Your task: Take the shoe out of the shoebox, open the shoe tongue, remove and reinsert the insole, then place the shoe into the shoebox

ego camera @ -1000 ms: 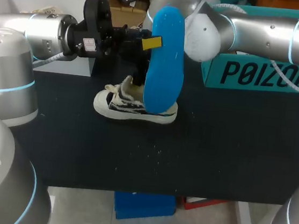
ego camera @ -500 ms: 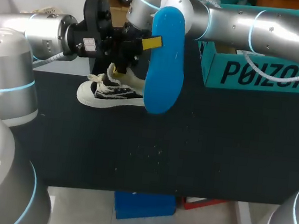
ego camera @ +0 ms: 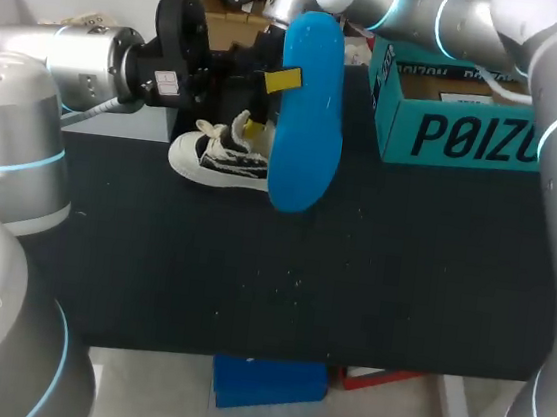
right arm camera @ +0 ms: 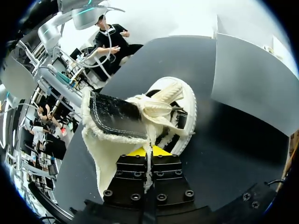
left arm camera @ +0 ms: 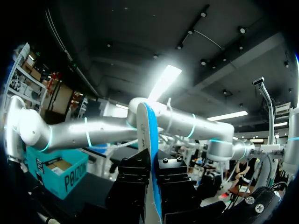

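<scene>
A blue insole point(ego camera: 308, 121) stands upright above the table, and my left gripper point(ego camera: 285, 80) is shut on its left edge. In the left wrist view the insole point(left arm camera: 148, 135) shows edge-on between the black fingers of that gripper point(left arm camera: 152, 164). Behind the insole lies a small black-and-cream shoe point(ego camera: 219, 157), toe pointing left. My right gripper point(ego camera: 254, 125) reaches over from the back and is shut on cream fabric at the shoe's opening. In the right wrist view, the right gripper point(right arm camera: 148, 152) pinches that fabric, with the shoe point(right arm camera: 180, 105) hanging ahead, toe near the table. The teal shoebox point(ego camera: 450, 112) stands open at back right.
A white box point(ego camera: 80, 5) sits at the back left beside the left arm; its wall point(right arm camera: 252, 79) is close by the shoe. The black table point(ego camera: 350, 287) stretches toward the front. The teal shoebox point(left arm camera: 56, 175) also shows under my right arm.
My right arm has carried the shoe left and toward the back, from beneath the insole to behind it. The left arm and insole have stayed put.
</scene>
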`<state>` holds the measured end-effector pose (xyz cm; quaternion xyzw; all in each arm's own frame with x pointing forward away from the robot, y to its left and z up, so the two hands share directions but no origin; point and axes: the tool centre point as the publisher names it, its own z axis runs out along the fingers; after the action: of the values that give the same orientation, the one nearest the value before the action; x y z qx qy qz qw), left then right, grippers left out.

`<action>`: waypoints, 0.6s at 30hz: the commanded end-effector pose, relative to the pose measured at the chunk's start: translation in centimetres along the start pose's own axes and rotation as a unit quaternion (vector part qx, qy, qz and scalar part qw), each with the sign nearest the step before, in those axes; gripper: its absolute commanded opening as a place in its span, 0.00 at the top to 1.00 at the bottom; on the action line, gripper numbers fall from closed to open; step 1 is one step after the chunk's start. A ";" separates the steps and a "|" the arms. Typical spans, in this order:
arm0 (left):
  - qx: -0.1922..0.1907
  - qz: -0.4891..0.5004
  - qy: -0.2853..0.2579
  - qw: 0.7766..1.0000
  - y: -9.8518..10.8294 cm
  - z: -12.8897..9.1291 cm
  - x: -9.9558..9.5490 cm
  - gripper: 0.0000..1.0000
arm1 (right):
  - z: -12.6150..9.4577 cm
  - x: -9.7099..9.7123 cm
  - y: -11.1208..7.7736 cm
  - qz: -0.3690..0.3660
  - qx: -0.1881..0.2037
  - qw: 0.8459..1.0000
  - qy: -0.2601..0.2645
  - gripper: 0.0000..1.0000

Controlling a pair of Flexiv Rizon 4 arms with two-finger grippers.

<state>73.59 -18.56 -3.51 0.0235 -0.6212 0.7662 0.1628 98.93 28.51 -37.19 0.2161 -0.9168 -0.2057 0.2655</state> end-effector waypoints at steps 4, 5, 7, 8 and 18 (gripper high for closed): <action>0.001 0.001 -0.002 1.000 0.1 0.2 0.0 1.00 | -0.7 0.8 0.5 0.003 0.001 1.000 -0.021 1.00; 0.001 0.001 -0.002 1.000 0.1 0.2 0.0 1.00 | -0.7 0.9 0.6 0.006 0.000 1.000 -0.024 1.00; 0.001 0.001 -0.002 1.000 0.1 0.2 0.0 1.00 | -1.0 1.1 0.9 0.013 -0.010 0.999 -0.028 1.00; 0.001 0.001 -0.002 1.000 0.1 0.2 0.0 1.00 | -1.2 1.2 1.0 0.020 -0.013 0.999 -0.030 1.00; 0.001 0.001 -0.002 1.000 0.1 0.2 0.0 1.00 | -3.9 2.6 1.7 0.080 -0.033 0.995 -0.041 1.00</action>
<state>73.59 -18.56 -3.52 0.0235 -0.6212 0.7662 0.1628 99.48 28.04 -33.69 0.1363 -0.9194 -0.2250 0.2924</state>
